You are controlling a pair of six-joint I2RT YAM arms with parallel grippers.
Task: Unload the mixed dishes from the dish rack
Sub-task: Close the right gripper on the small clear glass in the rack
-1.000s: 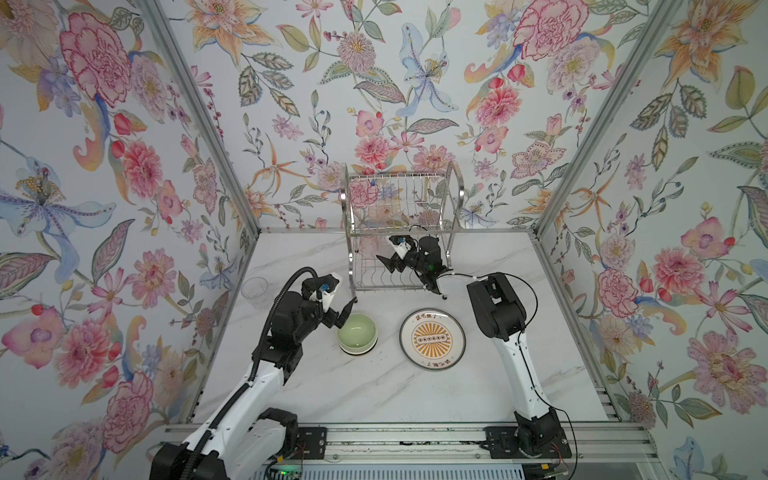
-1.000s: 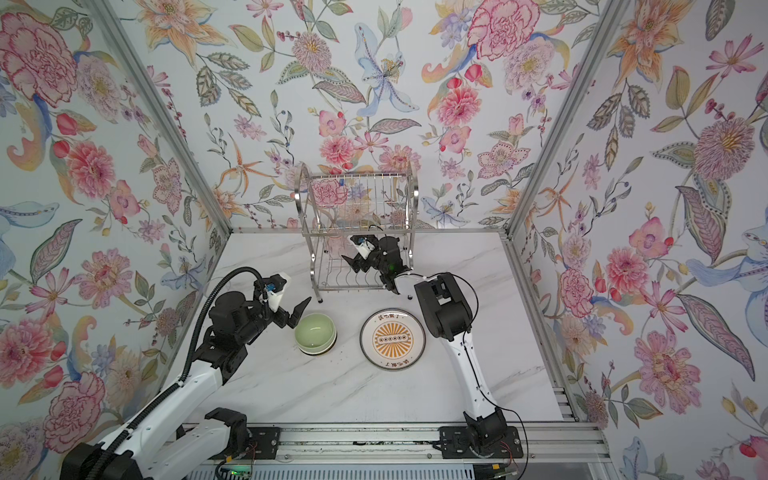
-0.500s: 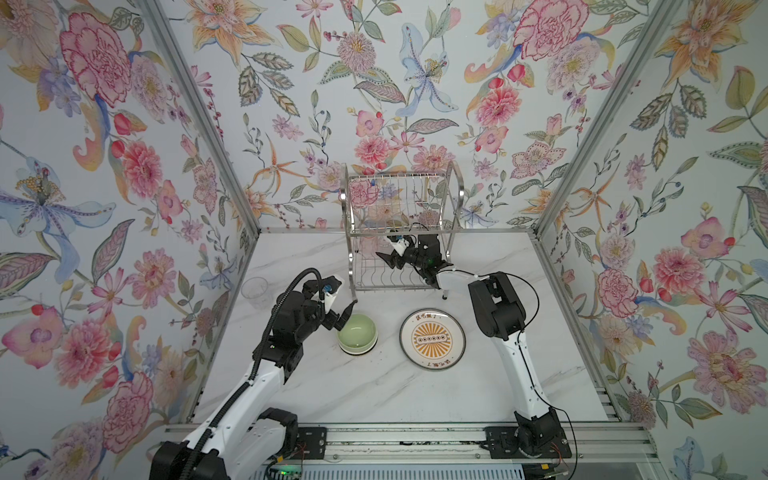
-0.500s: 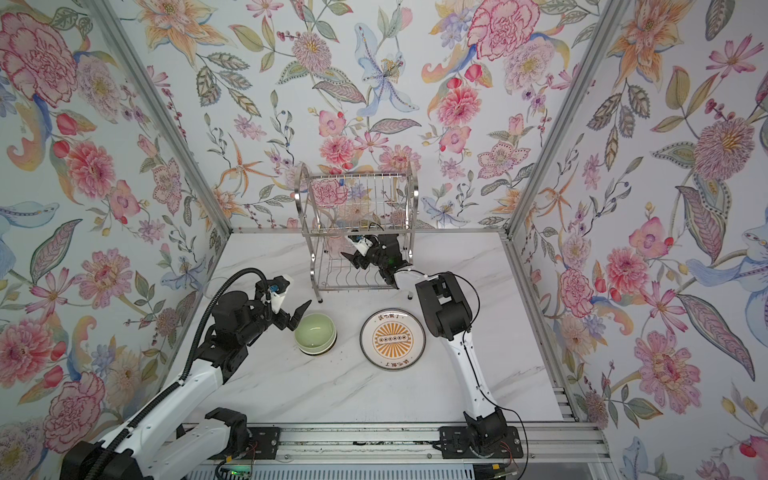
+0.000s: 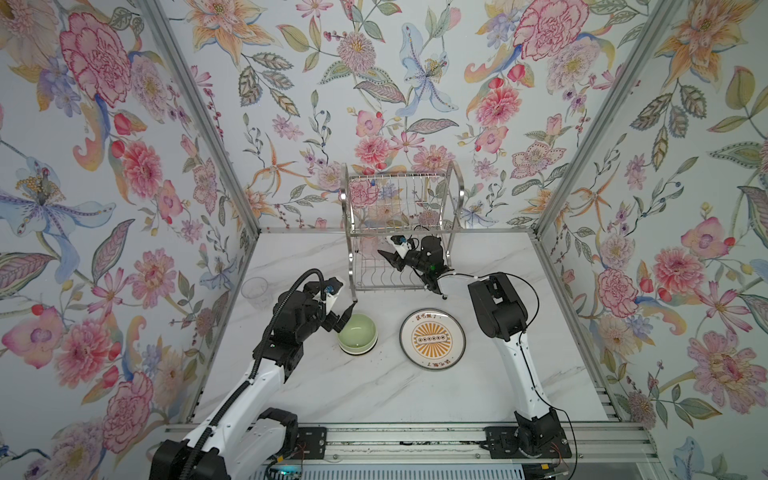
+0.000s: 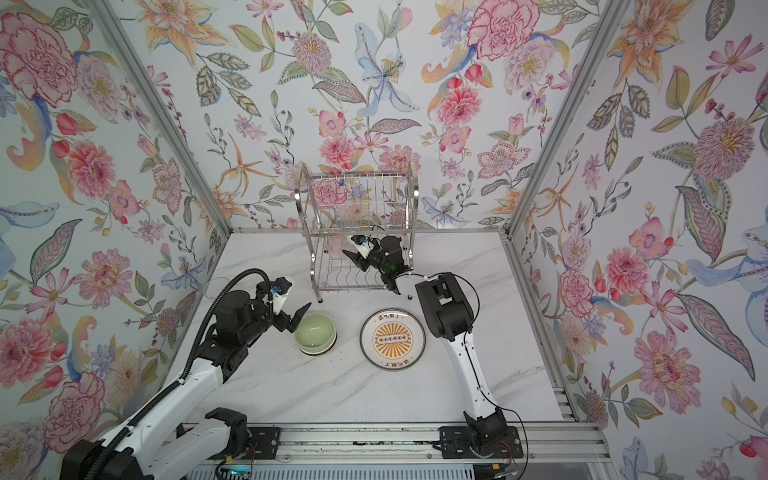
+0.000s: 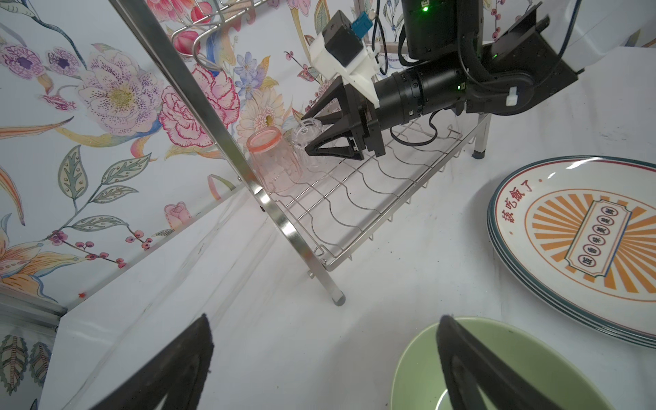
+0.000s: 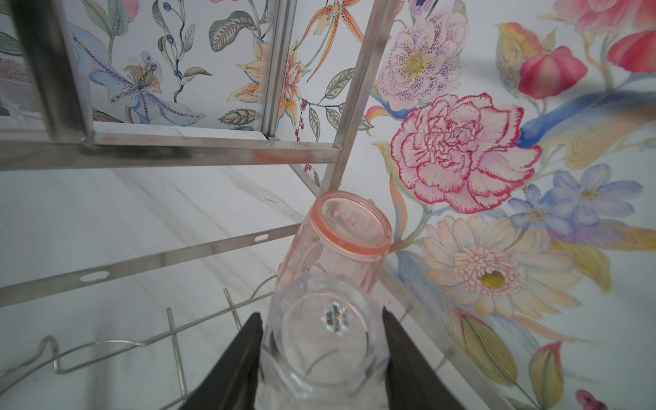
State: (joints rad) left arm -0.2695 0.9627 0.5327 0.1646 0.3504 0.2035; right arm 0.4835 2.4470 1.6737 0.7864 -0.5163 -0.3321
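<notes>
Your left gripper (image 5: 345, 318) is held high, jaws wide; your right gripper (image 5: 384, 258), arm outstretched, seemingly pinches the clear cup (image 8: 326, 340).

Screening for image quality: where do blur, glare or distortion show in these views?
Right wrist view: clear cup slightly blurred, one small sparkle on its base; nearest dish rack bar soft. Left wrist view: left gripper blurred up close, pink cup crisp. Both top views: even light, faint shadows.

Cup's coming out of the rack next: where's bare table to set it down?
Widest bare marble: the front strip between green bowl, plate and front rail. Also bare: right of the dish rack, behind the right arm. Crowded: between rack and bowl, at the open left gripper; and the lower tier, right gripper on clear cup beside pink cup.
</notes>
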